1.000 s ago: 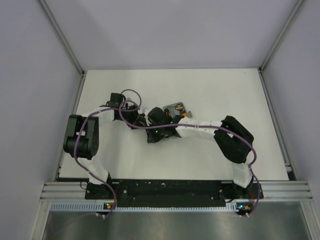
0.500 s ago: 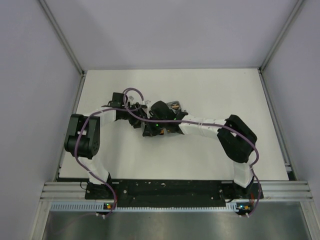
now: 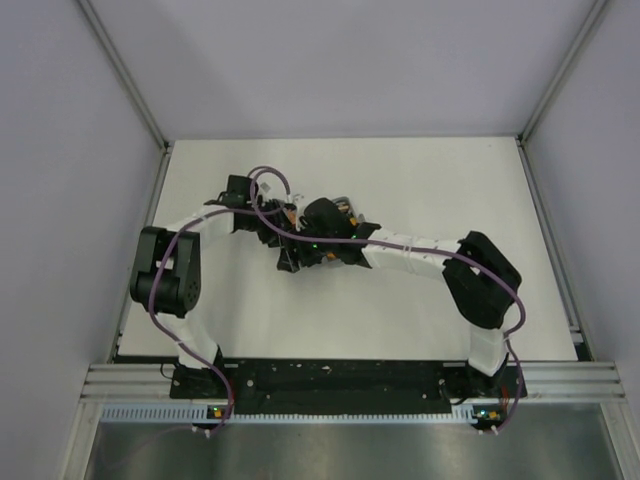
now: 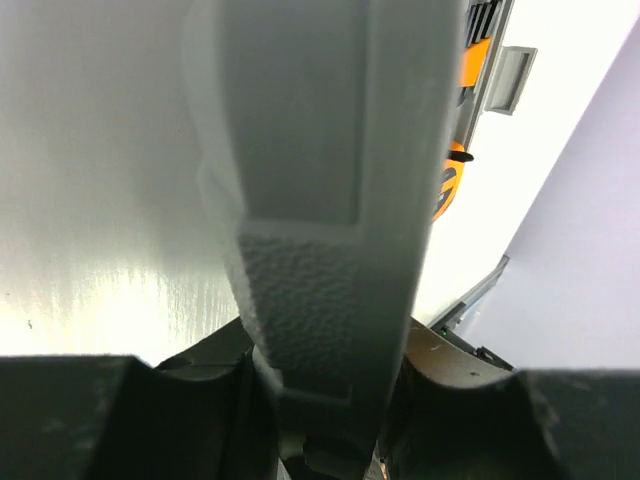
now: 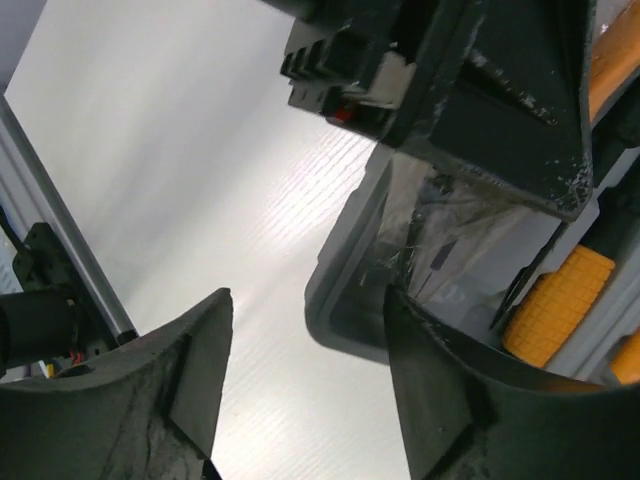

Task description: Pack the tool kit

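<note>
Left pincer (image 4: 320, 420) clamped on grey case (image 4: 310, 150) edge, right pincer (image 5: 300, 400) open and empty just above; could spill orange tools (image 5: 560, 305) if yanked

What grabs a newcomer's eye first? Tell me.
The left arm and right arm meet centrally on the white table at a small flat grey plastic case, whose wall fills the left wrist view, clamped in that arm's jaws. An orange ribbed tool handle lies inside it, beside the right arm's open jaws.
</note>
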### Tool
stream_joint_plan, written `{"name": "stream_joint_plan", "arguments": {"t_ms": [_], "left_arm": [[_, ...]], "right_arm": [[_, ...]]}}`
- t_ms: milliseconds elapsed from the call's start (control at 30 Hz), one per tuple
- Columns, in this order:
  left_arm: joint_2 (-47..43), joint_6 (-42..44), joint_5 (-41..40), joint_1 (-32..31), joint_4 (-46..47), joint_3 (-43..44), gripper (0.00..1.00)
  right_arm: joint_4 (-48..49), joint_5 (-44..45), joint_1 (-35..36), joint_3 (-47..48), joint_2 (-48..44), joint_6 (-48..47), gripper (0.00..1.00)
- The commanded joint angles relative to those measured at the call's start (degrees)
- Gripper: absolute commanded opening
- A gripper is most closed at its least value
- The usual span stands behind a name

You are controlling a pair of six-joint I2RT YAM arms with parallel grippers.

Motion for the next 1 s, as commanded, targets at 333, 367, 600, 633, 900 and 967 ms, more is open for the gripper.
{"name": "stream_joint_plan", "arguments": {"t_ms": [333, 367, 600, 633, 900, 967], "left_arm": [[2.2, 16.8, -7.4, 0.0, -20.7, 15.1, 0.2], [2.8, 18.6, -6.7, 0.0, -21.6, 16.1, 0.2], [5.2, 22.5, -9.6, 0.0, -28.7, 23.5, 0.2], [5.0, 22.8, -10.5, 0.0, -29.3, 23.8, 0.2], [4.4, 25.3, -10.7, -0.1, -30.6, 23.2, 0.25], [4.5, 25.6, -11.3, -0.1, -31.0, 23.5, 0.26]], "right_arm": [[-6.2, 20.9, -9.8, -9.6, -16.3, 4.2, 0.63], [-7.4, 23.7, -10.5, -10.0, -15.9, 5.1, 0.62], [-12.3, 32.8, -13.4, -11.2, -10.6, 10.1, 0.49], [-13.0, 32.8, -13.7, -11.4, -10.1, 11.4, 0.48], [-13.5, 27.5, -14.1, -8.8, -2.8, 8.4, 0.43], [-13.5, 26.4, -14.2, -7.5, -1.9, 7.3, 0.43]]}}
